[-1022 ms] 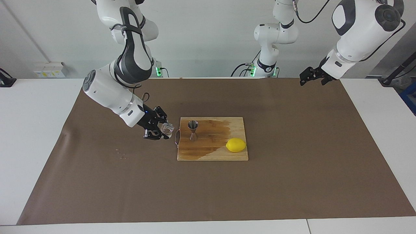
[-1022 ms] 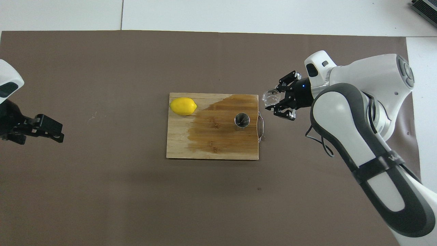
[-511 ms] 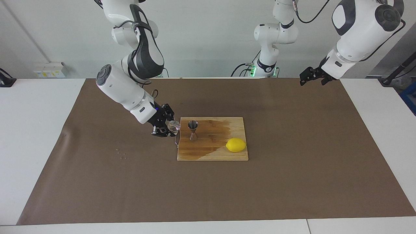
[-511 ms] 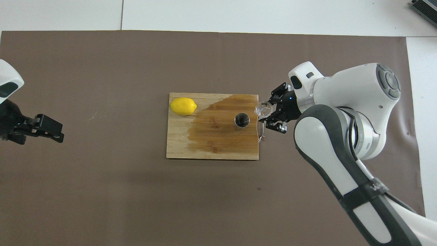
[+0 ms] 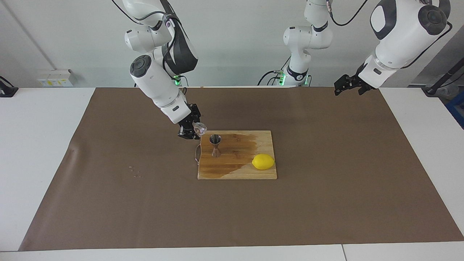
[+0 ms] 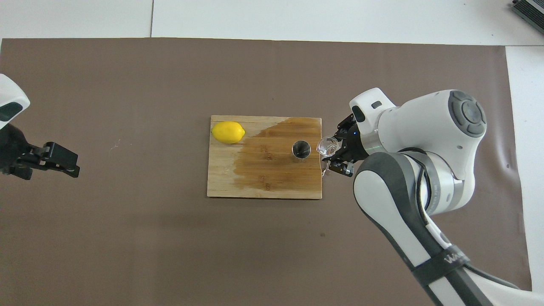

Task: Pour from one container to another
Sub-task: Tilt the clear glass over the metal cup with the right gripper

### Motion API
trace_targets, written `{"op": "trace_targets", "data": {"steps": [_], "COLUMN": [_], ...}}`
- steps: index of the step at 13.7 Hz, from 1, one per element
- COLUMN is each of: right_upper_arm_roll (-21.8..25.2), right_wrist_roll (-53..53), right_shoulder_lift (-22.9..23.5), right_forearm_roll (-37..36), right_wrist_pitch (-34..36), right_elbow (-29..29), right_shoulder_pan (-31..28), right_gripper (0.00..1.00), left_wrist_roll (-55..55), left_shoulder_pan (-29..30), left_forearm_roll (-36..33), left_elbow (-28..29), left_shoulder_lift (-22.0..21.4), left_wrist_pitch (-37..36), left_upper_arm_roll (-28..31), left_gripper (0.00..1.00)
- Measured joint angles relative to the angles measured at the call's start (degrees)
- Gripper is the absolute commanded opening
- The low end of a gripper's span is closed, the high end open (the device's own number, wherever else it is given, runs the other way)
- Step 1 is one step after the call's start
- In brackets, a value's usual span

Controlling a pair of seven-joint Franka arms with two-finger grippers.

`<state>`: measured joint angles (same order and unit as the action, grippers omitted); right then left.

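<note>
The steel hourglass jigger [image 5: 215,145] stands upright on a wooden cutting board [image 5: 237,170], near the board's edge toward the right arm's end; it also shows in the overhead view [image 6: 301,149]. My right gripper [image 5: 194,131] is shut on the tiny clear glass cup [image 5: 199,127] and holds it tilted in the air, over the board's edge beside the jigger's mouth. In the overhead view the cup [image 6: 327,145] sits just beside the jigger, with the right gripper [image 6: 336,149] at the board's edge. My left gripper [image 5: 343,87] waits, raised, at the left arm's end of the table.
A yellow lemon [image 5: 263,161] lies on the board's corner toward the left arm's end. A large dark wet patch [image 6: 276,157] covers much of the board around the jigger. A brown mat [image 5: 326,203] covers the table. The board has a thin metal handle [image 5: 197,153].
My right gripper has moved with the glass cup from beside the board to its edge, close to the jigger's mouth. The left arm has not moved.
</note>
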<state>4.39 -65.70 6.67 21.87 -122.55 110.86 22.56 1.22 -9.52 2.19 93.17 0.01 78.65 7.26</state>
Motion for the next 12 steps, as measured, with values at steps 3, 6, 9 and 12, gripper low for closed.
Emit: {"op": "trace_targets", "data": {"steps": [3,6,9,12], "right_upper_arm_roll": [0.0,0.0,0.0,0.0], "right_wrist_roll": [4.0,7.2,10.6,14.8], "right_shoulder_lift": [0.0,0.0,0.0,0.0], "right_forearm_roll": [-2.7,-5.8,-7.0,-8.9], "right_wrist_pitch": [-0.1,-0.4,-1.9,-2.5], "right_elbow": [0.0,0.0,0.0,0.0], "right_shoulder_pan": [2.1,2.6,2.7,3.8], "right_gripper": [0.22,0.22,0.22,0.22], "left_wrist_roll": [0.0,0.0,0.0,0.0], "left_shoulder_pan": [0.0,0.0,0.0,0.0], "left_forearm_roll": [0.0,0.0,0.0,0.0], "left_elbow": [0.0,0.0,0.0,0.0], "left_shoulder_lift": [0.0,0.0,0.0,0.0], "left_wrist_pitch": [0.0,0.0,0.0,0.0], "left_upper_arm_roll": [0.0,0.0,0.0,0.0], "left_gripper": [1.00,1.00,1.00,1.00]}}
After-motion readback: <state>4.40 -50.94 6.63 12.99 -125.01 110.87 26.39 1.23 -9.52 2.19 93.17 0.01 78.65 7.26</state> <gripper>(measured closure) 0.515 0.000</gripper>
